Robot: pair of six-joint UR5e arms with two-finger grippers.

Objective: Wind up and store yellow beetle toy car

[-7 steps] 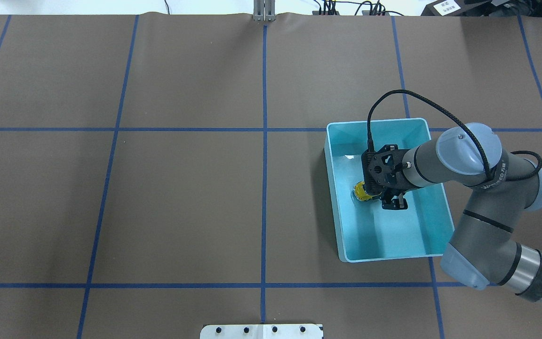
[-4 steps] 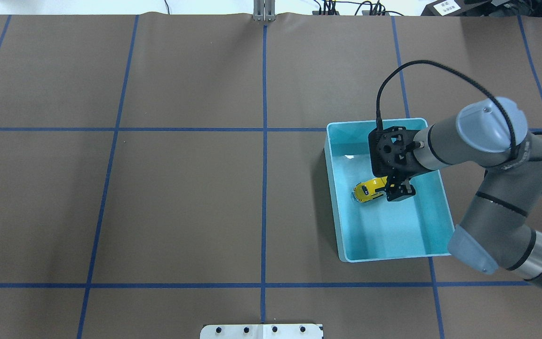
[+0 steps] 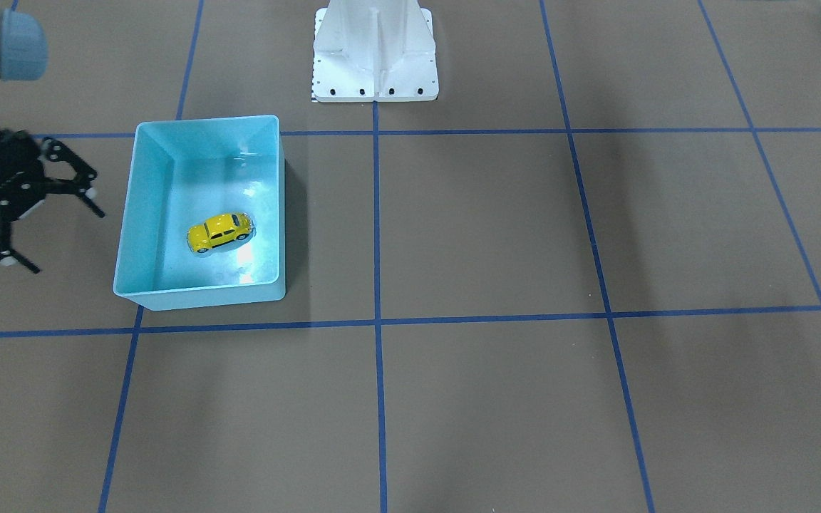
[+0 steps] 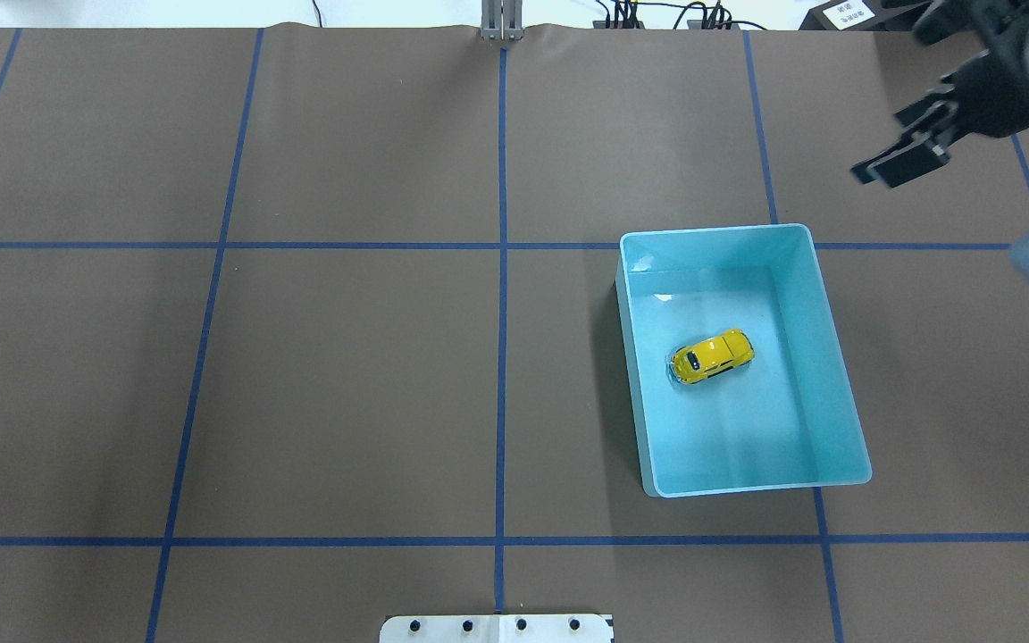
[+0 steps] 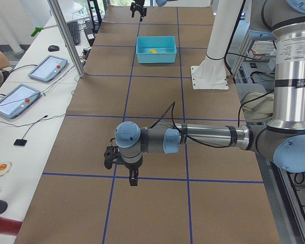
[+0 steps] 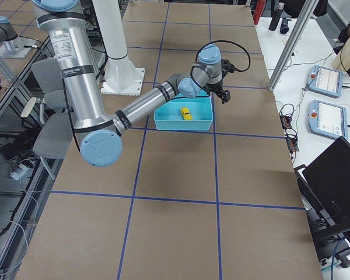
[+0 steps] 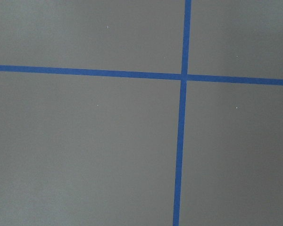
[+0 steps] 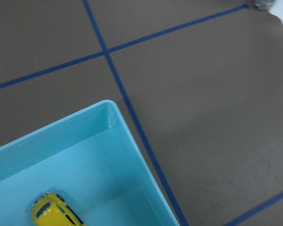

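Brown worktop: yellow beetle toy car in light-blue bin toward right edge. Right gripper outside bin, fingers wide, apparently empty. Left gripper: open, empty.

Bright, even light is flooding the table; glare is glinting inside the light-blue bin, which is casting a soft shadow.
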